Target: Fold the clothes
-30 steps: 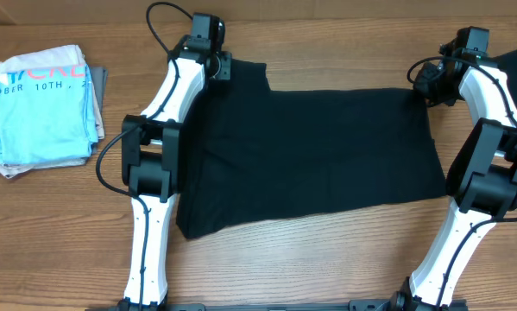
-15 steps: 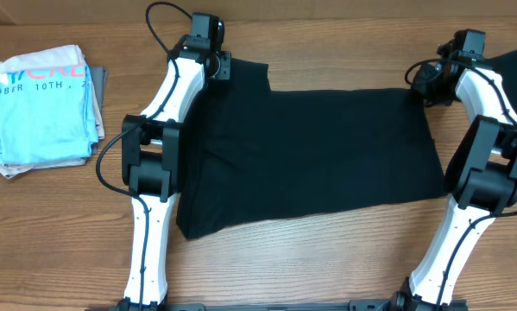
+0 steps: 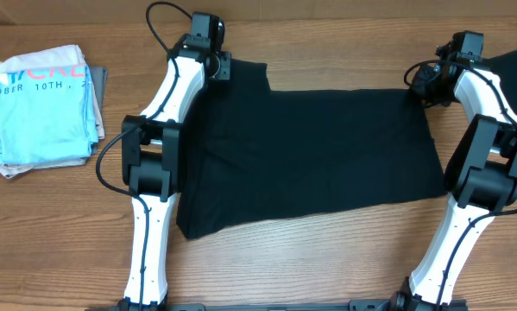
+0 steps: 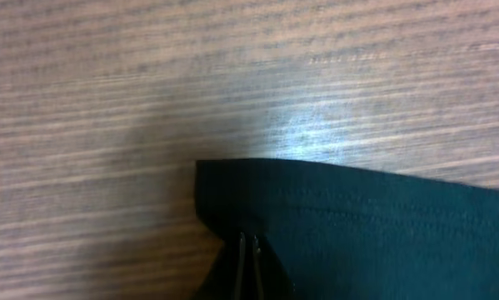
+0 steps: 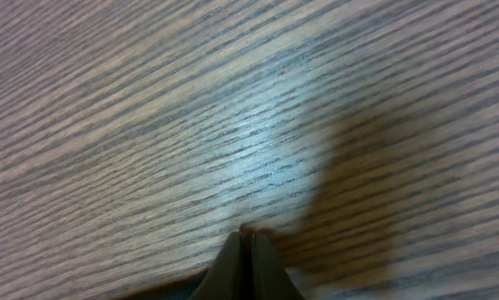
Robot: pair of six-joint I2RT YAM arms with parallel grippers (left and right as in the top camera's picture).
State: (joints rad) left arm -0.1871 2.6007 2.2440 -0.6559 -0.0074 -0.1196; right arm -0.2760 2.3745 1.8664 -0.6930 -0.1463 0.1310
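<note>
Right, both arms are reaching to the far edge of the black T-shirt [image 3: 318,155], which lies spread flat on the counter [image 3: 327,268] between them. The left pincer [image 4: 249,247] is clenched tight, its tips pressed together on the shirt's hem just inside the corner, with the stitched edge running off to the right and bare wood beyond it. From overhead it sits at the shirt's far left corner, by the sleeve.

Over to the right pincer [image 5: 247,240]: fingers squeezed to a point, no gap between them, low over the wood grain. Only a sliver of dark cloth shows beneath them at the bottom of the wrist view, so I can't tell whether any fabric is actually pinched. Overhead puts it right at the shirt's far right corner.

Off at the left end of the counter, a folded light-blue T-shirt [image 3: 42,104] with printed lettering sits well apart from the action.
</note>
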